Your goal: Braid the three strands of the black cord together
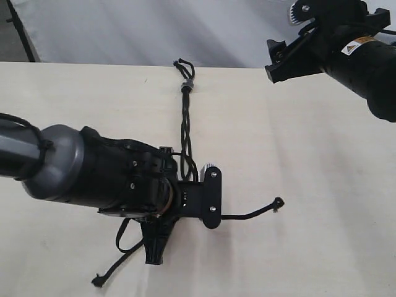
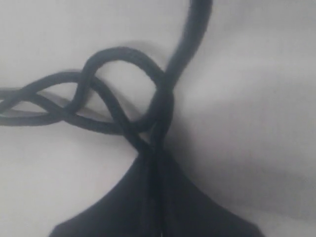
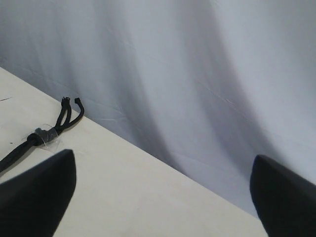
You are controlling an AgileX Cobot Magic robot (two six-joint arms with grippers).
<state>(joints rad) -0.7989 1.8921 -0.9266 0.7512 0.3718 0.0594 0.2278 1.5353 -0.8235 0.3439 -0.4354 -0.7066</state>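
The black cord lies on the cream table, its knot with small loops (image 1: 182, 64) and grey band (image 1: 187, 85) at the far edge. Its braided part (image 1: 185, 120) runs toward my left gripper (image 1: 154, 252). That gripper is shut, fingers pressed together on a strand (image 2: 163, 106) just below a loop (image 2: 123, 54) in the crossing strands. One loose strand ends at the right (image 1: 278, 203), another at the lower left (image 1: 97, 281). My right gripper (image 1: 279, 60) hangs open above the far right, holding nothing; its fingers (image 3: 39, 190) frame bare table, with the knot (image 3: 49, 133) off to one side.
A pale grey cloth backdrop (image 1: 154, 31) hangs behind the table's far edge (image 1: 111, 64). The bulky left arm (image 1: 93, 173) covers the middle stretch of the cord. Cream tabletop (image 1: 322, 185) spreads to the right.
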